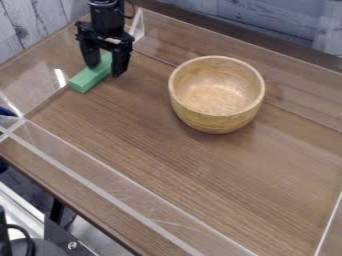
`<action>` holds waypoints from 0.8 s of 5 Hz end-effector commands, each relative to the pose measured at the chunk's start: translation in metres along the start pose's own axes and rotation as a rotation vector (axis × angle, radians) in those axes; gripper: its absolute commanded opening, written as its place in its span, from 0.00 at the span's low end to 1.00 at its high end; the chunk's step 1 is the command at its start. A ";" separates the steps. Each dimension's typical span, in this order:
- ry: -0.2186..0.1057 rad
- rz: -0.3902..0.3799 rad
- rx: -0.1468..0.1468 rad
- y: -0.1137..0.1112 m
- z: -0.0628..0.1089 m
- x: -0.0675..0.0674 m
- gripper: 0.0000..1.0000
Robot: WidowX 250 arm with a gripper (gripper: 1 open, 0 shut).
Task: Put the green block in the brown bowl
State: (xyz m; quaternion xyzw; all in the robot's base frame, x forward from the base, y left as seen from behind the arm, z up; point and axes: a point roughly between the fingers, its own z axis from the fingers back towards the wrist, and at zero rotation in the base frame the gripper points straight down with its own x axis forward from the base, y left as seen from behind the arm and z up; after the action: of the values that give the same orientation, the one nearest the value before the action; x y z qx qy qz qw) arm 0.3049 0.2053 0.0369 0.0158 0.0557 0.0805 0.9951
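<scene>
The green block [90, 79] lies flat on the wooden table at the far left, its upper end hidden behind the gripper. My black gripper [102, 66] points straight down over that upper end, open, with one finger on each side of the block. Whether the fingers touch the block cannot be told. The brown bowl [217, 93] stands upright and empty to the right of the block, well apart from the gripper.
A clear plastic wall [80, 160] runs along the table's near edge and left side. The wooden tabletop [201, 170] stretches between the bowl and that wall. A grey plank wall stands behind.
</scene>
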 end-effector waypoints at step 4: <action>-0.050 0.012 0.004 0.007 -0.006 0.015 1.00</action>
State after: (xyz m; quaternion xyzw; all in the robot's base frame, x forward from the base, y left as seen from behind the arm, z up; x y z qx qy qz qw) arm 0.3176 0.2116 0.0318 0.0187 0.0368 0.0813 0.9958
